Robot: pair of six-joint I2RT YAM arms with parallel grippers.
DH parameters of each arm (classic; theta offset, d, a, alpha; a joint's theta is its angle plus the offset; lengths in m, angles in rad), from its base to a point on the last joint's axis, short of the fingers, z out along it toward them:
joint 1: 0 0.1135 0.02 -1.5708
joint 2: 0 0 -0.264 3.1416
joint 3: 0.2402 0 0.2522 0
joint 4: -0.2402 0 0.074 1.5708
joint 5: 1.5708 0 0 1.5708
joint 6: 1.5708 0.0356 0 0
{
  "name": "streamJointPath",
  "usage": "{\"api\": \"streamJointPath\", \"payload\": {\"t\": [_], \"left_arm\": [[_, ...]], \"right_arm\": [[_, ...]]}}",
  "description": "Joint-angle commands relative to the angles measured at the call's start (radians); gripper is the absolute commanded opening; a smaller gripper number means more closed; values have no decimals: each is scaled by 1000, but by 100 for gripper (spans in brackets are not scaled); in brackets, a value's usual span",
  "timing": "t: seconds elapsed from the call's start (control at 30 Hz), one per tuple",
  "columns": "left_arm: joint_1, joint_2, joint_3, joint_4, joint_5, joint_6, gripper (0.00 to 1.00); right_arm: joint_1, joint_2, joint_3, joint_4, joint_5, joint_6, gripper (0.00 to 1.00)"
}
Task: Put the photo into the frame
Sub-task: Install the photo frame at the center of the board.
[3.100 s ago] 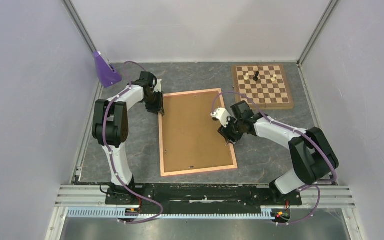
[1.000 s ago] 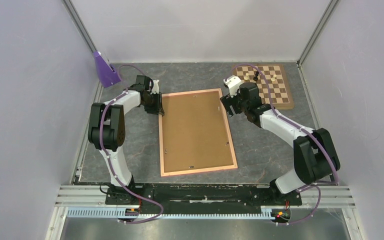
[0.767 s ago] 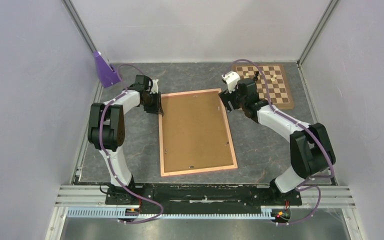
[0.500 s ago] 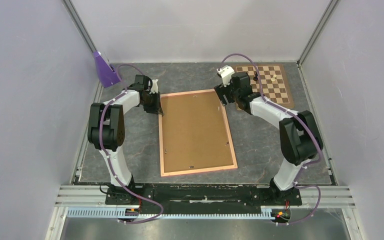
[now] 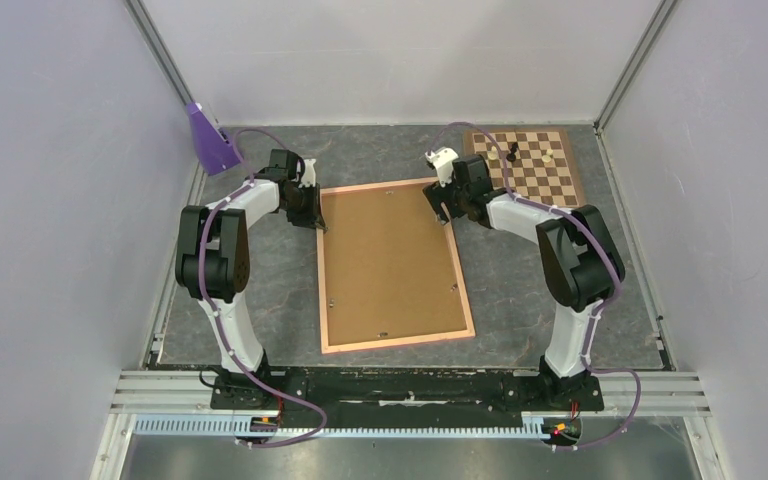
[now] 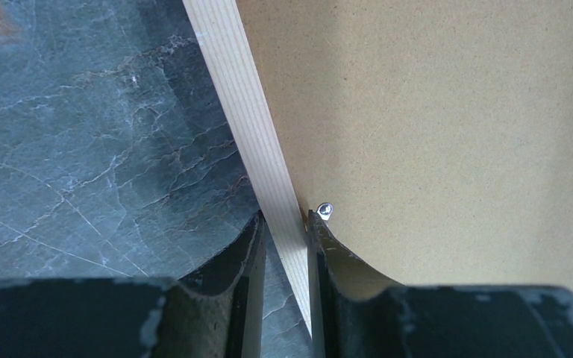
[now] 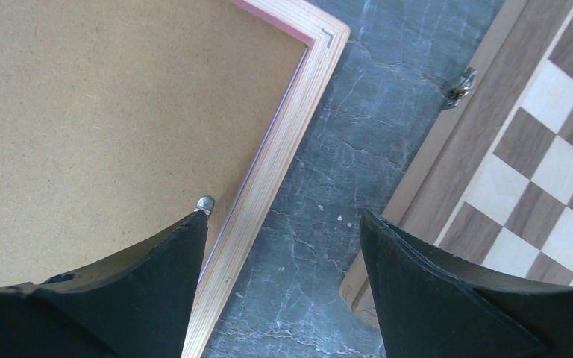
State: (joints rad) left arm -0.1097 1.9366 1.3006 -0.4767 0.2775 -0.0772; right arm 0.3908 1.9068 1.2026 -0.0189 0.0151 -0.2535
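The frame (image 5: 400,339) lies face down mid-table, its pale wood back up, with a brown backing board (image 5: 390,260) inside it. The photo is hidden. My left gripper (image 5: 315,220) is at the far end of the frame's left side. In the left wrist view it (image 6: 285,216) is shut on the wooden rail (image 6: 246,112), one finger on each side, next to a metal tab (image 6: 325,210). My right gripper (image 5: 440,205) hangs open over the far right corner. In its wrist view it (image 7: 283,220) straddles the right rail (image 7: 283,142), with one fingertip at a tab (image 7: 206,202).
A brown-and-cream chessboard (image 5: 525,170) with a few pieces (image 5: 511,152) lies at the back right, close beside my right gripper; its edge and clasp (image 7: 459,83) show in the right wrist view. A purple object (image 5: 210,140) stands at the back left wall.
My right arm has moved away from me, from the frame's right side to the frame's far right corner. My left gripper's jaws have narrowed onto the left rail.
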Motion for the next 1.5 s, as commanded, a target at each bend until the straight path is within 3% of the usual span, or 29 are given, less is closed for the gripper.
{"api": "streamJointPath", "payload": {"t": [0.0,0.63,1.07,1.1,1.13,1.47], "left_arm": [[-2,-25,23,-31,-14,62,2],[-7,-24,31,-38,-23,67,2],[-7,-25,29,-35,-51,60,2],[-7,-86,27,-34,-56,60,2],[-7,-28,26,-34,-59,59,2],[-7,-28,23,-24,-73,36,2]], "right_arm": [[8,28,31,20,-39,18,78],[11,103,77,-10,-21,42,75],[10,63,30,-36,61,-14,71],[9,61,28,-39,68,-17,71],[10,59,26,-41,73,-21,70],[8,36,4,-68,97,-45,68]]}}
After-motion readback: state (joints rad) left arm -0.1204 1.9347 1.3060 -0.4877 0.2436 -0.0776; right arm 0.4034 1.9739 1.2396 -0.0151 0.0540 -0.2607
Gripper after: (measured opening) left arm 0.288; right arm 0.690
